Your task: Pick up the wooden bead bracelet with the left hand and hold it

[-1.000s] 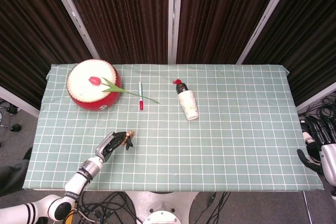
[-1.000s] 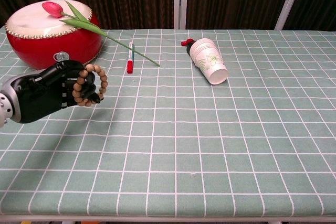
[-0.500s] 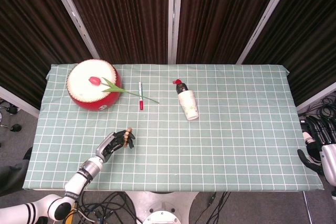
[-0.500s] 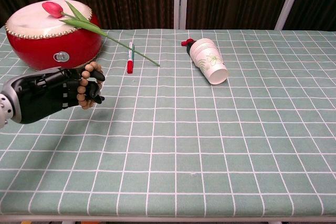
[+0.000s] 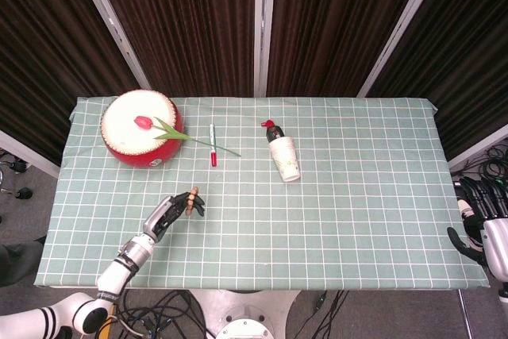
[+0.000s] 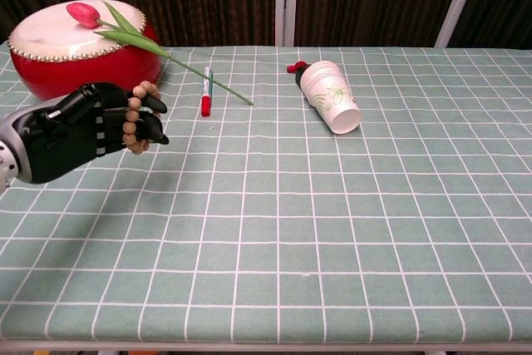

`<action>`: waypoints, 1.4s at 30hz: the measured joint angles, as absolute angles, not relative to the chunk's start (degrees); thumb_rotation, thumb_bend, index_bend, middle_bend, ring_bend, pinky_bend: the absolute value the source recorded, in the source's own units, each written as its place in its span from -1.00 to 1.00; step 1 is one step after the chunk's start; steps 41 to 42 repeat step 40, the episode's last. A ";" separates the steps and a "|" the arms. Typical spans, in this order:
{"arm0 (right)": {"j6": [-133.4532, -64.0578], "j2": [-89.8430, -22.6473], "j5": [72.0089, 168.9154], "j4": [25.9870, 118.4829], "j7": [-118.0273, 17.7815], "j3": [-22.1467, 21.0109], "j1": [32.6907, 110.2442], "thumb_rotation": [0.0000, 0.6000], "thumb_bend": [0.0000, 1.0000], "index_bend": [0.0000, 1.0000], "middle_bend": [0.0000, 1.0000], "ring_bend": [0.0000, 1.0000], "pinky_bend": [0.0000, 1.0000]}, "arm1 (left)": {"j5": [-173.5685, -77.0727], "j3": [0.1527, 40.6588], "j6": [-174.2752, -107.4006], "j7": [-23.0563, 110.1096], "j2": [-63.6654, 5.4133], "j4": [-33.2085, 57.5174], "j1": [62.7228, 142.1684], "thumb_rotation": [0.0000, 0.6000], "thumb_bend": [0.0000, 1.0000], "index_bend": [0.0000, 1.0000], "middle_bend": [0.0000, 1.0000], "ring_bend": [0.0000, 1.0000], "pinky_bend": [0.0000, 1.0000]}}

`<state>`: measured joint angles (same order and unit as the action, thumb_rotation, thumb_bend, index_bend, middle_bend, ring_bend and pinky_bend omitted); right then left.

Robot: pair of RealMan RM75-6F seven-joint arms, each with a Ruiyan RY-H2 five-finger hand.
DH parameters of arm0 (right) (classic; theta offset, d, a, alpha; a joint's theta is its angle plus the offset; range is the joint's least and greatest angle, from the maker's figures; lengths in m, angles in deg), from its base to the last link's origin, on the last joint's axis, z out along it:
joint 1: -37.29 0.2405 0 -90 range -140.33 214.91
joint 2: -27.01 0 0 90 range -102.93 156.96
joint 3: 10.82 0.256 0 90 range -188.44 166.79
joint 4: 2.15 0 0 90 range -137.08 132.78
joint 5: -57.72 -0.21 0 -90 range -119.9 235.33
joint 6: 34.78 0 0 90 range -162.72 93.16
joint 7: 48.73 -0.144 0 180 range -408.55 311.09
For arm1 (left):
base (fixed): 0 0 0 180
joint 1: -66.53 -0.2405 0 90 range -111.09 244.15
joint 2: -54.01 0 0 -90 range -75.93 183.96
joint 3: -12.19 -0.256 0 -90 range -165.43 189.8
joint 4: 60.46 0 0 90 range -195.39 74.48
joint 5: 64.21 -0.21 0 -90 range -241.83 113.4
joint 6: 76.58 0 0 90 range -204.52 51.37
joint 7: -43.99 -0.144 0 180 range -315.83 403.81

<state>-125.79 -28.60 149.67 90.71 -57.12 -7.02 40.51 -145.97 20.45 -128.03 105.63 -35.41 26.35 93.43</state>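
My left hand [image 6: 79,129] [image 5: 168,213] hovers above the near left of the table and grips the wooden bead bracelet [image 6: 135,116] [image 5: 191,200]. The brown beads loop around its dark fingers, clear of the cloth. My right hand [image 5: 482,218] hangs off the table's right edge, above the tabletop, holding nothing, with its fingers apart. The chest view does not show the right hand.
A red drum [image 6: 75,51] [image 5: 141,128] stands at the back left with a tulip [image 6: 125,32] lying across it. A red marker [image 6: 206,93] lies beside the stem. A stack of paper cups [image 6: 331,97] lies on its side mid-table, against a small dark bottle with a red cap [image 5: 271,128].
My left hand has risen a little with the bracelet and its fingers have opened a little. The right hand has barely shifted.
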 measured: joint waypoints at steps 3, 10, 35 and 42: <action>-125.55 -28.76 149.58 90.44 -57.37 -7.12 40.54 1.00 -0.58 -1.00 -0.81 -1.00 -1.00 | -147.24 19.84 -128.91 102.40 -35.72 24.78 93.79 -0.28 0.11 -0.45 -0.28 -0.64 -0.82; -124.90 -29.13 149.36 89.86 -57.91 -7.35 40.64 1.00 -0.58 -1.00 -0.81 -1.00 -1.00 | -149.02 19.04 -132.16 85.34 -36.82 20.47 94.39 0.00 -0.44 -0.52 -0.44 -0.79 -0.84; -119.80 -30.24 147.85 88.49 -60.43 -9.45 41.00 1.00 -0.57 -1.00 -0.78 -1.00 -1.00 | -137.58 20.04 -159.55 46.44 -21.82 21.29 75.12 1.00 -0.51 -0.39 -0.36 -0.67 -0.89; -119.36 -31.30 149.17 88.20 -60.76 -9.82 41.59 1.00 -0.57 -1.00 -0.78 -1.00 -1.00 | -137.86 17.49 -162.89 44.54 -19.00 25.01 71.10 1.00 -0.51 -0.41 -0.39 -0.68 -0.90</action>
